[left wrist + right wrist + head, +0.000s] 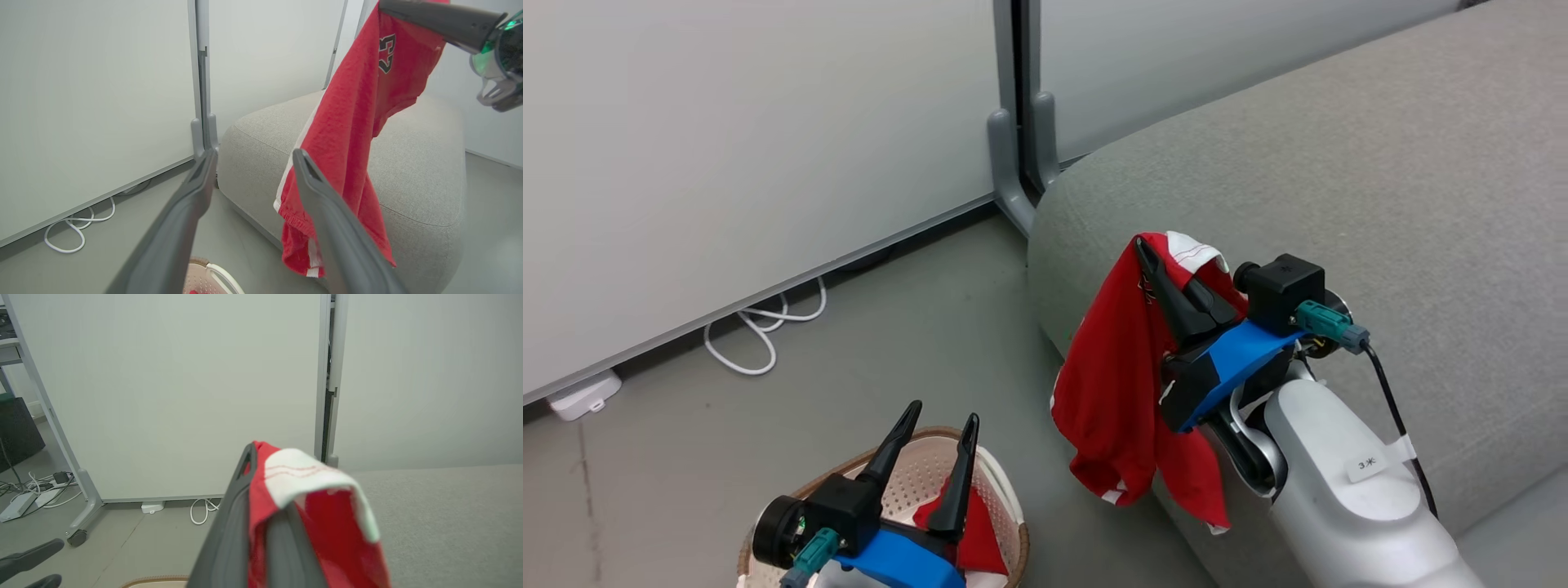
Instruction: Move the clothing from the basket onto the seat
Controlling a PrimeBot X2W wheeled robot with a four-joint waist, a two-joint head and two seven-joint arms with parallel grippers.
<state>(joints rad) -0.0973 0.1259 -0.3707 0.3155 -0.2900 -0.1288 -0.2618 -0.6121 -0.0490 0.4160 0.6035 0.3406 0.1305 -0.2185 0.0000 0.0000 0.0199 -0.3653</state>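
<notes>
My right gripper (1164, 273) is shut on a red garment (1119, 384) with white trim, holding it in the air at the left end of the grey seat (1339, 163). The cloth hangs down against the seat's rounded side. In the right wrist view the garment (327, 514) drapes over the shut fingers (229, 522). A second red garment (976, 535) lies in the cream basket (1005, 490) on the floor at lower left. My left gripper (943, 412) stands open above the basket with nothing between its fingers; its wrist view shows the hanging garment (347, 134) before the seat (416, 163).
White partition panels stand behind, joined by a grey post with a foot (1013, 163) close to the seat's end. A white cable (760, 335) and a small white box (580, 396) lie on the grey floor along the wall. More cables and a caster foot (77, 535) are further left.
</notes>
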